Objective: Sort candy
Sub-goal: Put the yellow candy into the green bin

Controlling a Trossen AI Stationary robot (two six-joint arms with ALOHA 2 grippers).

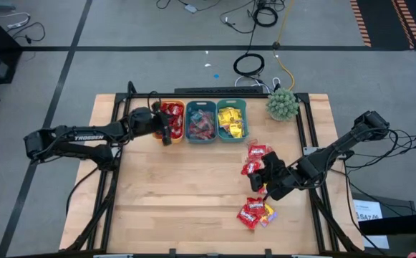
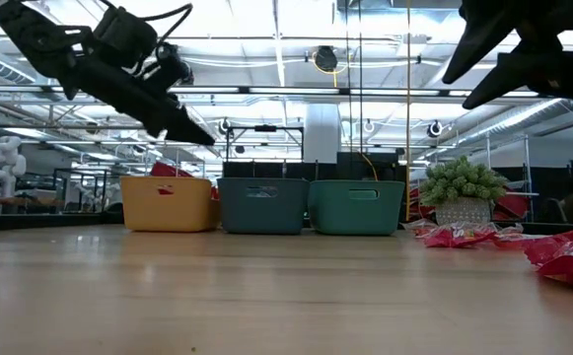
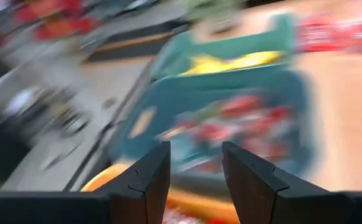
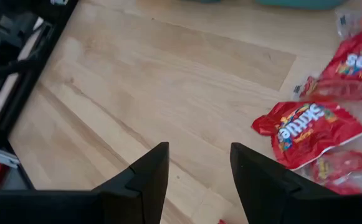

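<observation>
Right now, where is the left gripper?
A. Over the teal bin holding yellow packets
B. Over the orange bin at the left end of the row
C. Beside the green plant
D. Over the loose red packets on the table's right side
B: in the high view the left gripper hangs at the orange bin, empty, fingers apart.

A pale wooden tabletop [image 1: 179, 193] carries everything; along its far edge stand three bins side by side, an orange bin [image 1: 172, 112] with red packets, a dark teal bin [image 1: 200, 120] with mixed sweets and a lighter teal bin [image 1: 231, 119] with yellow packets; just beside them at the far right corner sits a green spiky plant [image 1: 282, 103]. Loose red candy packets [image 1: 255, 159] lie on the right side; another cluster [image 1: 254, 212] lies nearer the front edge.
</observation>
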